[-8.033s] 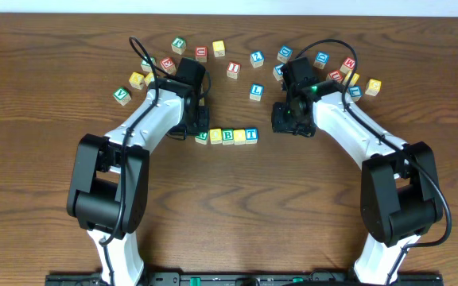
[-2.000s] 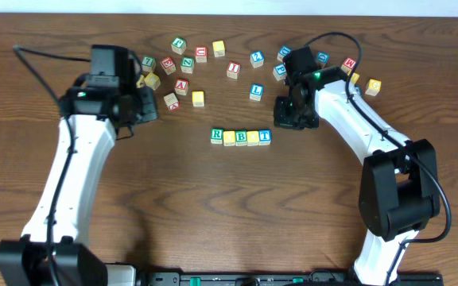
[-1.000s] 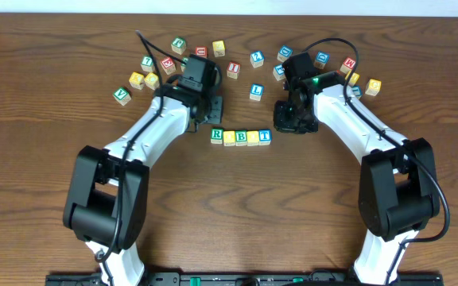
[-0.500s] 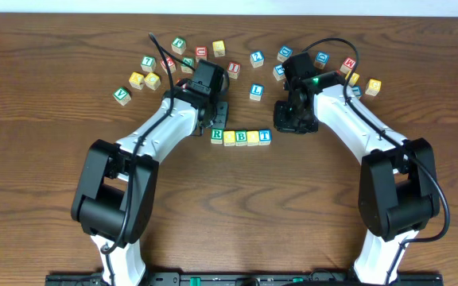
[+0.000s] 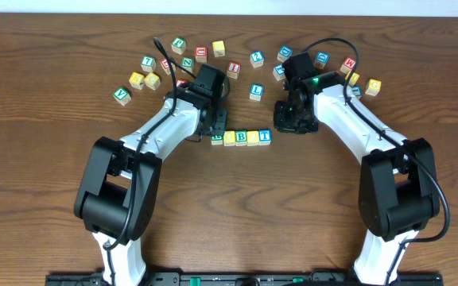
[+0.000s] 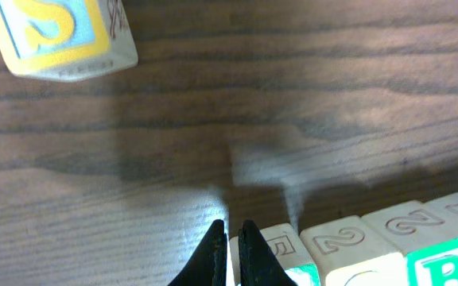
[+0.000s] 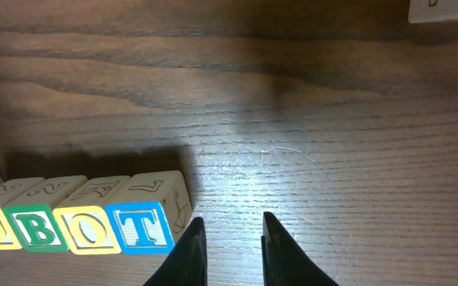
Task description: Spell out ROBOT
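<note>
Only right wrist reads OBOT on letter cubes (image 7: 70, 226), right claw (image 7: 227, 238) parted, empty, left claw (image 6: 230, 238) pinched closed beside them.

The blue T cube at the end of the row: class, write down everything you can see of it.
The blue T cube is a small block of pale wood. One face is blue with a white T; the adjoining face carries an outlined figure I cannot read. It sits flat on the wooden table, last in the row, one side flush against a yellow O cube. Its other side is free: the open right gripper stands close beside it, seemingly without contact.
</note>
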Action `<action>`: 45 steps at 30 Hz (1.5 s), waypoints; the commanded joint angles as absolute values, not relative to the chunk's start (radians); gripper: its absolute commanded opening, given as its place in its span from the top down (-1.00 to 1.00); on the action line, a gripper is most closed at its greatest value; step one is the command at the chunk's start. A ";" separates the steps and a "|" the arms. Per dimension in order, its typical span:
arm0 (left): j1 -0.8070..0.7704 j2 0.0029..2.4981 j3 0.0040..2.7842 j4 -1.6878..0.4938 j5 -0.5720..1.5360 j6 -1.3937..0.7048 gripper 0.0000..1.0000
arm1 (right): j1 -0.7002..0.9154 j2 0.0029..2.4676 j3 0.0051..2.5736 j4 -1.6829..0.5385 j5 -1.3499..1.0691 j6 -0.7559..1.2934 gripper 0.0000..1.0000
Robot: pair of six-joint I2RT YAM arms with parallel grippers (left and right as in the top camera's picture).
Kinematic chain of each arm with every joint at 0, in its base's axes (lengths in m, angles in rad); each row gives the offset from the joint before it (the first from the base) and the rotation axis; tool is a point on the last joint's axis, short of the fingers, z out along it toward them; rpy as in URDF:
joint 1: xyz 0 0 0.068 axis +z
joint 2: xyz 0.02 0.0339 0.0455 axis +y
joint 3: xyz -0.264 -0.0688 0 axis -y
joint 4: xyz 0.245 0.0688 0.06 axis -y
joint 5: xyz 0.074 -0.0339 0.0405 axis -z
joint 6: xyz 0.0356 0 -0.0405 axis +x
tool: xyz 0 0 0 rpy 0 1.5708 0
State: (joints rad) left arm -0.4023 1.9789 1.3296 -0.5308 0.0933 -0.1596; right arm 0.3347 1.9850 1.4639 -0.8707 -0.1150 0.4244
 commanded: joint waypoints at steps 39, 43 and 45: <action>-0.403 1.964 1.405 -0.723 0.015 -0.253 0.85 | 0.342 1.977 1.458 -0.861 -0.104 0.414 0.56; -0.403 1.974 1.404 -0.725 0.015 -0.253 0.85 | 0.342 1.977 1.458 -0.865 -0.104 0.414 0.56; -0.403 1.979 1.404 -0.726 0.018 -0.253 0.85 | 0.342 1.977 1.458 -0.865 -0.104 0.414 0.56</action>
State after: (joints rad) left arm -0.4023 1.9713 1.4139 -0.7231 0.0261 -0.2401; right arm 0.3347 1.9850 1.4639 -0.8635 -0.1146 0.4240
